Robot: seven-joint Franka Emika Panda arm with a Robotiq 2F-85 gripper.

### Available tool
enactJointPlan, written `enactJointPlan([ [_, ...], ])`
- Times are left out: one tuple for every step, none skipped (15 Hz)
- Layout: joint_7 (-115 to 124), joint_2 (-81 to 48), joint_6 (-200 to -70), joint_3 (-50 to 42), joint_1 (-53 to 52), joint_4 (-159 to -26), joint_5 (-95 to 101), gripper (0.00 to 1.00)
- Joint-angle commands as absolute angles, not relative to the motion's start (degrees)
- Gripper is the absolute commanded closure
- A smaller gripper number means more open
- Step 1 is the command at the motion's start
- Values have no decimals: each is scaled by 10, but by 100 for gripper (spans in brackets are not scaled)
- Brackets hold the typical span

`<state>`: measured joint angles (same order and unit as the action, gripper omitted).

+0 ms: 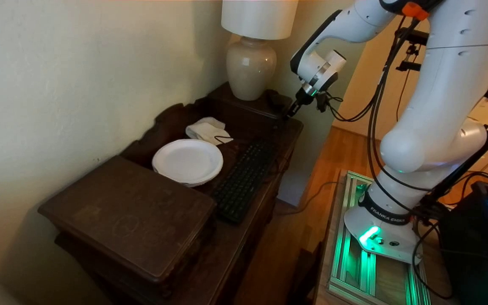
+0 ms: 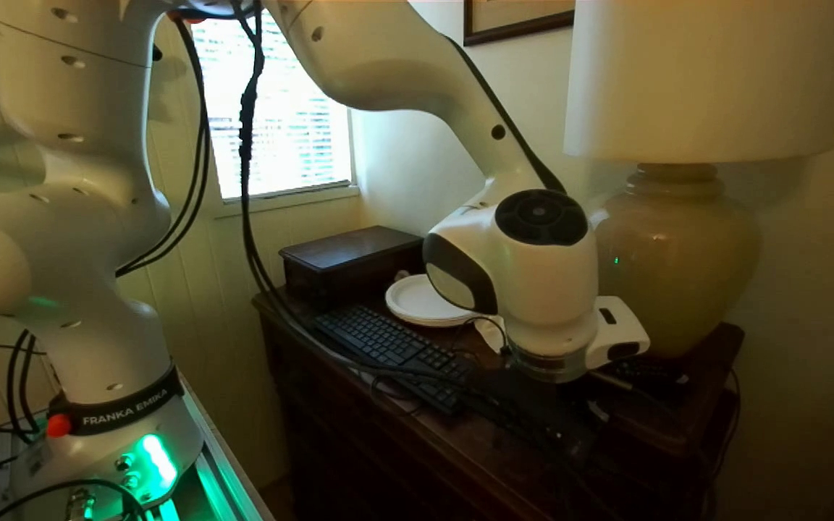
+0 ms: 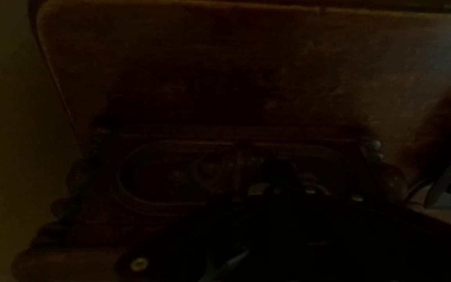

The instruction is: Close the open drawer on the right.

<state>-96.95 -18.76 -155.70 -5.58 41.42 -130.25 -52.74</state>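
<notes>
The drawer (image 3: 159,180) shows its dark front with an oval panel in the very dark wrist view. It sits in the small wooden box (image 1: 254,106) under the lamp, and no pale inside shows. I see no gap around its front, but it is too dark to tell if it is fully flush. My gripper (image 1: 289,112) is at this box's front side. In the wrist view its fingers (image 3: 278,166) look like a single dark shape, shut, in front of the drawer's panel, with nothing seen between them. Touching or just apart, I cannot tell. In an exterior view the gripper is lost in shadow below the wrist.
A lamp (image 1: 250,70) stands on the box. A black keyboard (image 1: 246,178), white plates (image 1: 188,162) and a white cloth (image 1: 208,130) lie on the dresser top. Another wooden box (image 1: 129,216) stands at its far end. Cables hang from the arm over the dresser edge.
</notes>
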Motion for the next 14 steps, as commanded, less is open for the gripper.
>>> enactJointPlan([
  [-846, -195, -1559, -116, 356, -1308, -440, 100],
  [-799, -181, -1552, -144, 334, -1321, -392, 100],
  [-755, -172, -1549, -164, 319, -1330, -345, 100],
  [-708, -162, -1537, -195, 296, -1339, -294, 100],
  [-663, -145, -1526, -226, 272, -1349, -248, 100],
  [-618, -134, -1520, -253, 250, -1357, -202, 100],
  [-579, -116, -1513, -277, 231, -1366, -159, 100],
  [-545, -99, -1499, -300, 213, -1371, -120, 100],
  [-507, -75, -1485, -322, 194, -1381, -77, 100],
  [-467, -56, -1469, -342, 178, -1384, -34, 100],
  [-435, -31, -1437, -354, 167, -1385, 6, 100],
  [-401, 3, -1400, -324, 195, -1387, 50, 100],
  [-374, 35, -1357, -319, 193, -1390, 76, 99],
  [-348, 63, -1304, -307, 195, -1387, 95, 74],
])
